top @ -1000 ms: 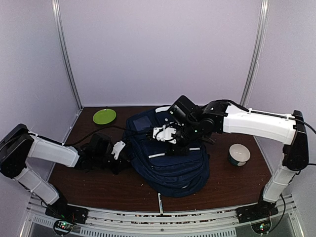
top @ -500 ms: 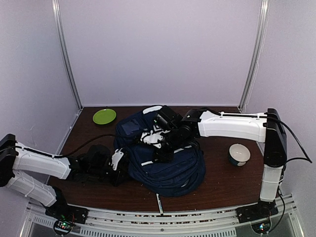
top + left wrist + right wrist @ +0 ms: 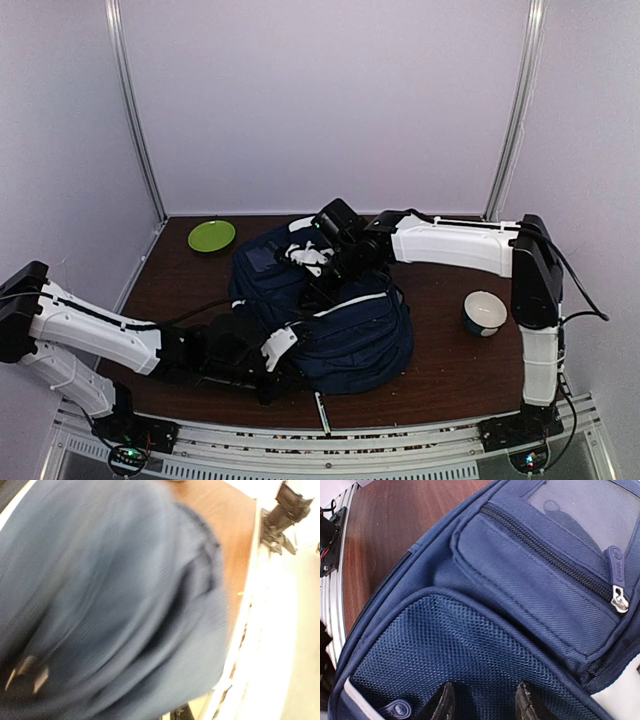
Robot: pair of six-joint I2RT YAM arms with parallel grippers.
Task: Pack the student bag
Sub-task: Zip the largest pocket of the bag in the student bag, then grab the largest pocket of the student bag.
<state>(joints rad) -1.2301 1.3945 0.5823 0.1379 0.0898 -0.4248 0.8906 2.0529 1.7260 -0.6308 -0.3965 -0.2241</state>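
bag [image 3: 350, 330] lies mid counter [image 3: 460, 370]. my left gripper [image 3: 285, 350] is closed tight at its near-left edge; whether it pinches fabric, i cannot tell. my right gripper [image 3: 485, 707] stands half-wide over the mesh pocket [image 3: 445, 645], empty. nothing seen packed; task judged unfinished.

table [image 3: 450, 370]: dark brown wood-grain top. lying on it: student bag [image 3: 350, 335], navy, centre, reaching toward the near edge; green plate [image 3: 211, 235], far left corner, apart from the bag; white bowl [image 3: 485, 312], upright, right side, apart from the bag.
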